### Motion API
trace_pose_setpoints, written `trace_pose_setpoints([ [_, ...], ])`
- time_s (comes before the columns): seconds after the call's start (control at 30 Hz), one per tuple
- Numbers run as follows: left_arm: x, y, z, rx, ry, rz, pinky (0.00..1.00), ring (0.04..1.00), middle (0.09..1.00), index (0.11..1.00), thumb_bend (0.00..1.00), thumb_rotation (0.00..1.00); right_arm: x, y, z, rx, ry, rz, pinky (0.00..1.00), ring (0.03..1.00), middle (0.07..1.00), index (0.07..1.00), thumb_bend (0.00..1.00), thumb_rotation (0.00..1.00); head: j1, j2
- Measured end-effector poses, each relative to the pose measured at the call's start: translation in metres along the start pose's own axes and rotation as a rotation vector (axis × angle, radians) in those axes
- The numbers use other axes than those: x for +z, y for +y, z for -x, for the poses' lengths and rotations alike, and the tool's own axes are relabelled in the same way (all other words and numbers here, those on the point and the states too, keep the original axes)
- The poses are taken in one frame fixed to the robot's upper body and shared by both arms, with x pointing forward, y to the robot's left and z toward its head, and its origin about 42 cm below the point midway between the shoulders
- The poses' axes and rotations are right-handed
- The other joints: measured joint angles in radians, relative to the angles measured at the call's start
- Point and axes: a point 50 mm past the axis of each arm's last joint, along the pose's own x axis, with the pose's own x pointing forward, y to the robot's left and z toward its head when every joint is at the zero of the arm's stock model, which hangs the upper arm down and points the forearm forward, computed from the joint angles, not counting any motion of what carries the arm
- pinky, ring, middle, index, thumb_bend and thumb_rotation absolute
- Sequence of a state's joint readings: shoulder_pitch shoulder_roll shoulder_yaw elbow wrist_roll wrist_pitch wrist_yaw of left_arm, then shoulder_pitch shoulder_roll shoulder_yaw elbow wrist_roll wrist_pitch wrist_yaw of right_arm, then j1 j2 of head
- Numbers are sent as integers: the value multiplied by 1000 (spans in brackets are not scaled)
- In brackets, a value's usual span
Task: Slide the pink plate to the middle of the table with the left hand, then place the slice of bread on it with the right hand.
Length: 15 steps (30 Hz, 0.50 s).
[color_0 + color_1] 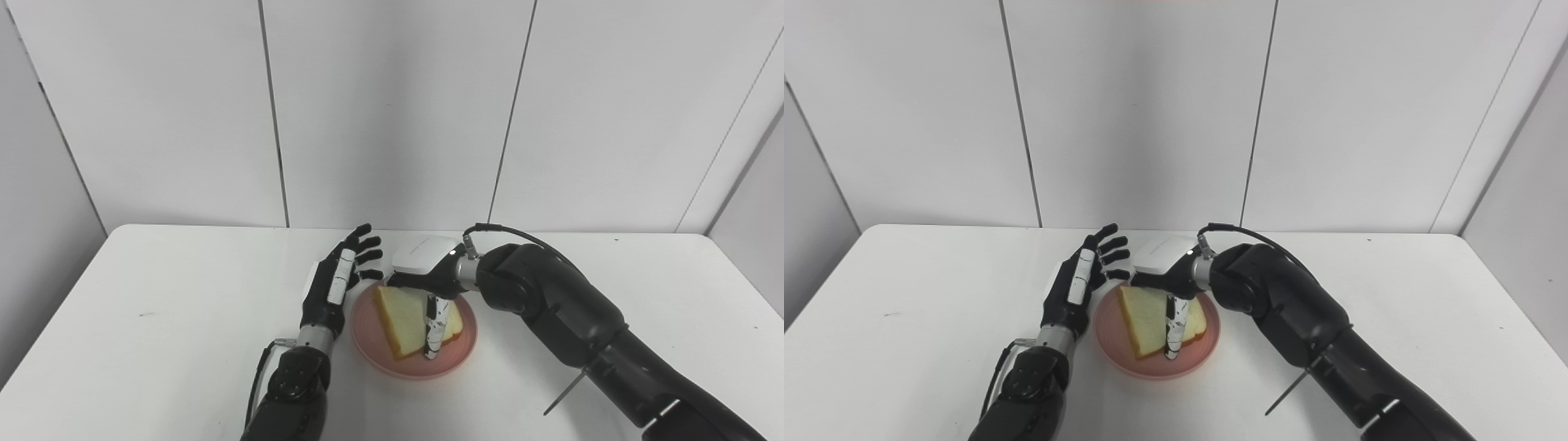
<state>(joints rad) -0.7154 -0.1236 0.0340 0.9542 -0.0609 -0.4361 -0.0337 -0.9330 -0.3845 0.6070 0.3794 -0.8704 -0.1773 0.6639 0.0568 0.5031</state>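
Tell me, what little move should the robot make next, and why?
Probably open the right hand and lift it straight up. The slice of bread already lies on the pink plate near the table's middle, yet the hand is over it with a finger lying across the slice. The left hand waits open beside the plate.

bread (401, 318) on plate (456, 358), mid table (153, 294)
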Motion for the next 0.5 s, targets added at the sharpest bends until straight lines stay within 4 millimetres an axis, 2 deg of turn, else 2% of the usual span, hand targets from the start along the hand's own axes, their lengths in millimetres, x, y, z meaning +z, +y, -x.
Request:
trace_pose_setpoints([
  [0.17, 0, 0, 0, 0, -1, 0, 579, 758, 781, 791, 903, 923, 3, 6, -2, -11, -7, 20, 557, 661, 708, 709, 736, 379, -2, 2],
  [0.3, 0, 0, 0, 1, 0, 0, 573, 752, 782, 797, 913, 919, 3, 8, -1, -33, -3, 39, 524, 637, 697, 707, 801, 391, -2, 2],
  [0.5, 0, 0, 0, 1, 0, 1, 576, 746, 783, 793, 920, 911, 4, 11, -1, -60, -22, 58, 693, 745, 758, 732, 908, 430, -2, 3],
])
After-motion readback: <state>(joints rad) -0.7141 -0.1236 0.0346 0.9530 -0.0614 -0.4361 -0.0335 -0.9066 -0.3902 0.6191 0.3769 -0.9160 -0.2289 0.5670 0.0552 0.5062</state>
